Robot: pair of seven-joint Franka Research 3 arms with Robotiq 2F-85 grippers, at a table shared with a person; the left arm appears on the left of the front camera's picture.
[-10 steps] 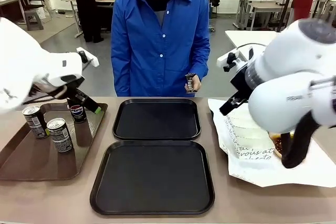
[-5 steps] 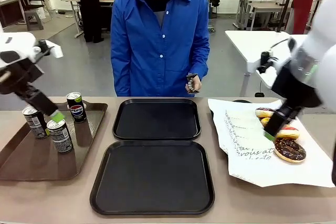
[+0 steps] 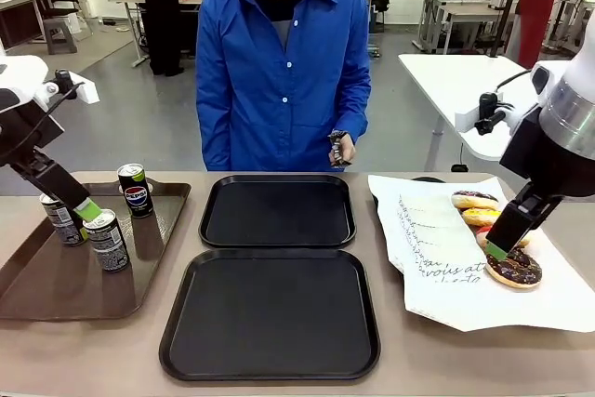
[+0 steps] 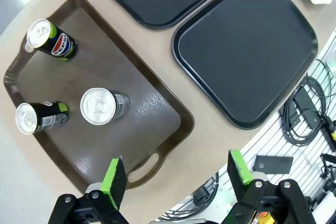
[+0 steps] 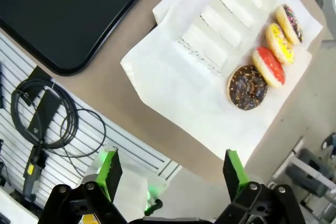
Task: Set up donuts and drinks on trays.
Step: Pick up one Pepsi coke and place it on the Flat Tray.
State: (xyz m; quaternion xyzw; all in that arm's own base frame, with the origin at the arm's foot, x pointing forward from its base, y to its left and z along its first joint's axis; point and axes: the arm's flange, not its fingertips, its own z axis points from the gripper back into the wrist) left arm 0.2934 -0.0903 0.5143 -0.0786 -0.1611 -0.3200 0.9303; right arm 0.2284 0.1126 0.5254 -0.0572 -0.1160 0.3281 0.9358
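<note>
**Cans (image 3: 105, 239) left, donuts (image 3: 481, 217) right, black trays (image 3: 270, 313) bare in the middle**

Both grippers are spread wide with nothing in the gap, which is plain from each wrist camera.

The left gripper (image 3: 86, 208) is up over the brown tray (image 3: 56, 295) side. From the front its green tip looks parked between two of the three cans. The left wrist view says otherwise: the arm is held high and the cans sit well ahead, up and to the left of the gap. All three stand upright with silver tops up, so their long axis is vertical while the finger hangs on a slant. I reckon it has to drop, shift over and square up before closing round one.

It's the same story with the right gripper (image 3: 499, 246). From the front it overlaps the chocolate donut (image 3: 513, 269), the nearest of a row of four leaning together on the white paper (image 3: 437, 258). From the right wrist that row runs off to the upper right of the gap and well apart from it, so it's not lined up yet imo.

Both black trays sit between the arms, one behind the other, with nothing on either. The left arm is clearly nearer the drinks and the right arm nearer the donuts, so nothing's set up yet
</note>
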